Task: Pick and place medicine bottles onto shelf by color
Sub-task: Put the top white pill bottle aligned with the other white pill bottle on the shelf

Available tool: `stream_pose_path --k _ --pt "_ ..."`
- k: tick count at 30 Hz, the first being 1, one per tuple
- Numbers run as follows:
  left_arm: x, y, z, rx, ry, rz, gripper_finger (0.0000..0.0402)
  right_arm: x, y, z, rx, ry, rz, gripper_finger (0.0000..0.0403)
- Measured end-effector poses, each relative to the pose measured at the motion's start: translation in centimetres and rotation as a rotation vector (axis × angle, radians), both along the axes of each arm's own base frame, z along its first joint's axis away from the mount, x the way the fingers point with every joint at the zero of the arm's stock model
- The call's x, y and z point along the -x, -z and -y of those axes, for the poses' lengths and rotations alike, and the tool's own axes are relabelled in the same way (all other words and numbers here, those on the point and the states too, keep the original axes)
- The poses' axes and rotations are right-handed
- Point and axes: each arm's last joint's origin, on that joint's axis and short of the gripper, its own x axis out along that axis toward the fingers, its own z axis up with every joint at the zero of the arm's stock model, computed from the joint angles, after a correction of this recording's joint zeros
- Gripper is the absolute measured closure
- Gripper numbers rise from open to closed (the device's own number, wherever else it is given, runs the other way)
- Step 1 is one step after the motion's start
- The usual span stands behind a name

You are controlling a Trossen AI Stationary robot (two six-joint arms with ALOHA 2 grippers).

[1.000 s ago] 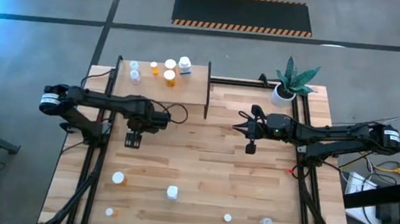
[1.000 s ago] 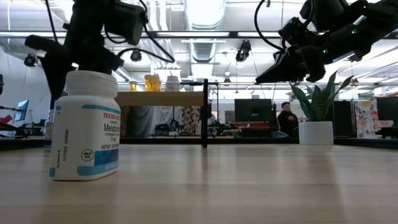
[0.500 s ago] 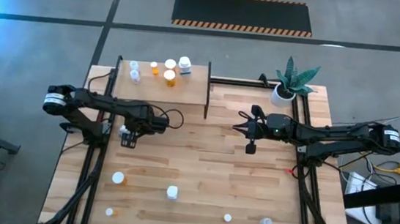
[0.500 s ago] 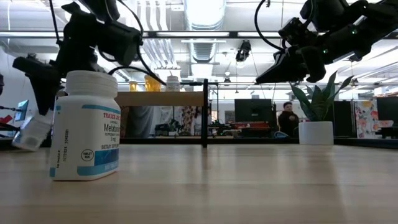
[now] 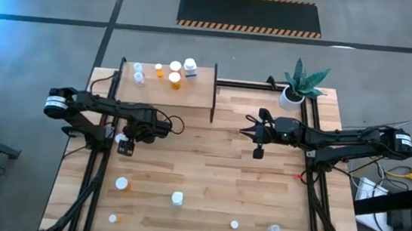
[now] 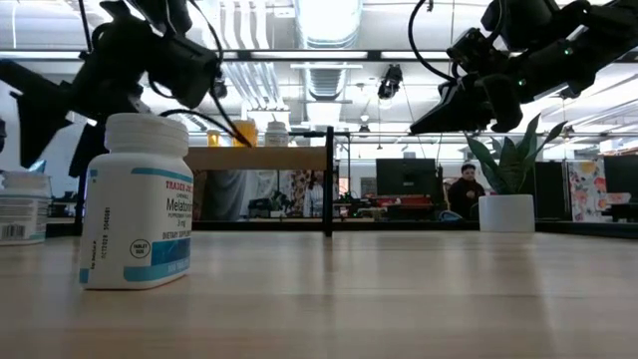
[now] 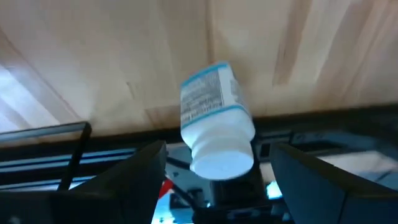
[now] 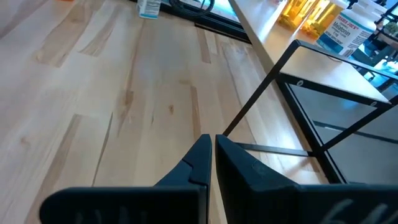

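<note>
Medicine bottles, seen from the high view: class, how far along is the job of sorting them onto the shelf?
Done: several bottles stand on the shelf. In hand: the left pincer is open around a white bottle near the table's left edge and has not gripped it. Left: five loose bottles along the table's front. The right pincer waits shut at mid-table.

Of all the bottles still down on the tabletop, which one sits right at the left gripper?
The white bottle by the table's left rail, between the open fingers of the left gripper. The other loose bottles stand apart along the near edge, like the white one.
</note>
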Motion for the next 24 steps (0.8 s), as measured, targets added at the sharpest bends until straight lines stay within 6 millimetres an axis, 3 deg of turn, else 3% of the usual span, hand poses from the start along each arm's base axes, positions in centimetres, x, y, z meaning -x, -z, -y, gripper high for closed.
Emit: stream_pose_path --k 13,24 --pt "-0.2 2.0 0.2 0.085 0.174 -0.146 0.0132 0.0 0.1 0.0 -0.001 -0.001 -0.004 0.039" --pt "0.3 3.8 0.3 0.106 0.196 -0.257 0.0132 0.1 0.2 0.0 0.003 -0.003 -0.01 0.039"
